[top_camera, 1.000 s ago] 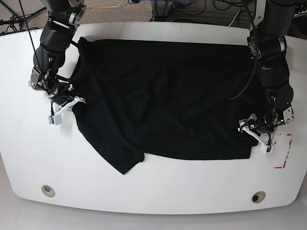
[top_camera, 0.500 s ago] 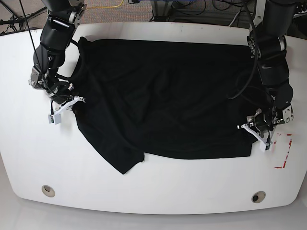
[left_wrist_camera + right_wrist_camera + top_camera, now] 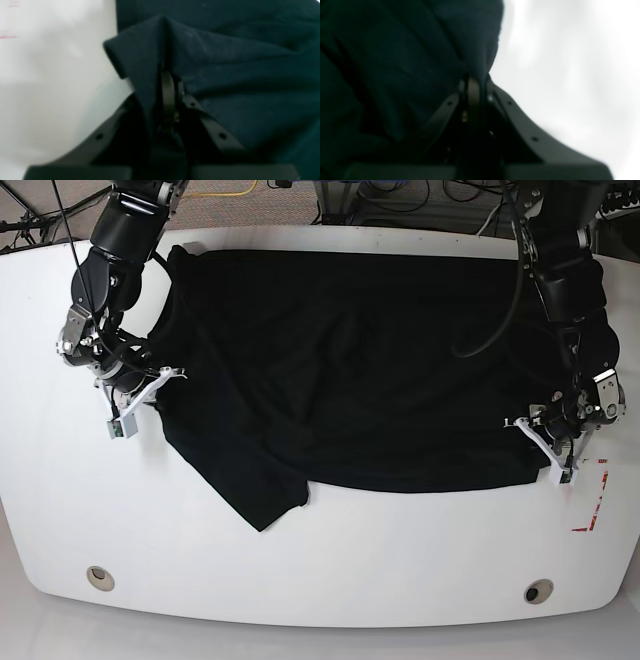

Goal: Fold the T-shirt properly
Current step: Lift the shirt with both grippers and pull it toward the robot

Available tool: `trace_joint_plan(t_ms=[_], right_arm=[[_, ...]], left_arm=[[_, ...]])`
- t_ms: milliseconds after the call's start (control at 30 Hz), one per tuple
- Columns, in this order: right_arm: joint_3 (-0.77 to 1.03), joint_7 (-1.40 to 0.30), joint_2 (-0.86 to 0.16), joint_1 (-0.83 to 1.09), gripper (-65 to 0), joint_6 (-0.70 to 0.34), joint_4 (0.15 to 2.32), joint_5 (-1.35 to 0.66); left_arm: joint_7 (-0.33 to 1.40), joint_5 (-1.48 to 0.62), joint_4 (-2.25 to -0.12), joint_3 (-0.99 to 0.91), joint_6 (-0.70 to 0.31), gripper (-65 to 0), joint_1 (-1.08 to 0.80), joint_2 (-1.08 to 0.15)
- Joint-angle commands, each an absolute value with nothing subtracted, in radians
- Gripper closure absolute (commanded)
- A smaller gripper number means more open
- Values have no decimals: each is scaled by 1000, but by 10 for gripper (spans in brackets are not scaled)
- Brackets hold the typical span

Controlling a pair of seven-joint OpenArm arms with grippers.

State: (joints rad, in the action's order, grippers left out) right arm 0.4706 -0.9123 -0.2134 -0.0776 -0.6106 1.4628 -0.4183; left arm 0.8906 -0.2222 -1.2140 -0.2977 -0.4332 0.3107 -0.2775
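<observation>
Your left gripper [image 3: 168, 75] is clamped tight on a pinch of the T-shirt [image 3: 350, 370], the black cloth rising in a peaked ridge over the closed jaws in the left wrist view, with the shirt's edge curling over just to the left of them and bare white table [image 3: 50, 87] beyond. In the base view that gripper [image 3: 545, 452] sits at the shirt's near corner on the right side of the picture, close to some red marks [image 3: 592, 505] on the tabletop. Your right gripper [image 3: 476, 77] is likewise closed on cloth: the right wrist view, though blurred, shows dark fabric gathered down into the shut jaws, with white table to the right. In the base view it [image 3: 150, 385] grips the shirt's edge on the left side of the picture. Between the two grippers the T-shirt lies spread across the middle of the table, wrinkled, with one sleeve sticking out toward the near edge. Two round holes [image 3: 100, 577] sit near the table's front corners.
</observation>
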Motion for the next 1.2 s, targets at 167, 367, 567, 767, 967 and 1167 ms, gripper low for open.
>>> trace_joint_plan(t_ms=[167,367,567,767,967,1167], right_arm=[[476,-964,-234,-79,0,-616,1667,-430],[476,-1012,-251,-90,0,-616,1759,-430],[475,-1013,-294,-131,0,-616,1765,-430],[473,-1047,-320,-226,0,-616,1767,-430],[467,-1061,-364,-328,0,-618,1764,-432],[407,-1061,-414,-475,0,-622,1681,-432]], left_arm=[[966,-237,-1524,-300,-435,0,268,-292],[1035,-237,-1721,-302,-435,0,228,-298],[1053,-237,-1844,-303,-435,0,225,-300],[1064,-237,-1894,-367,-435,0,242,-300],[1070,-239,-1923,-427,-437,0,328,-297],[1070,-237,-1928,-466,-437,0,441,-300]])
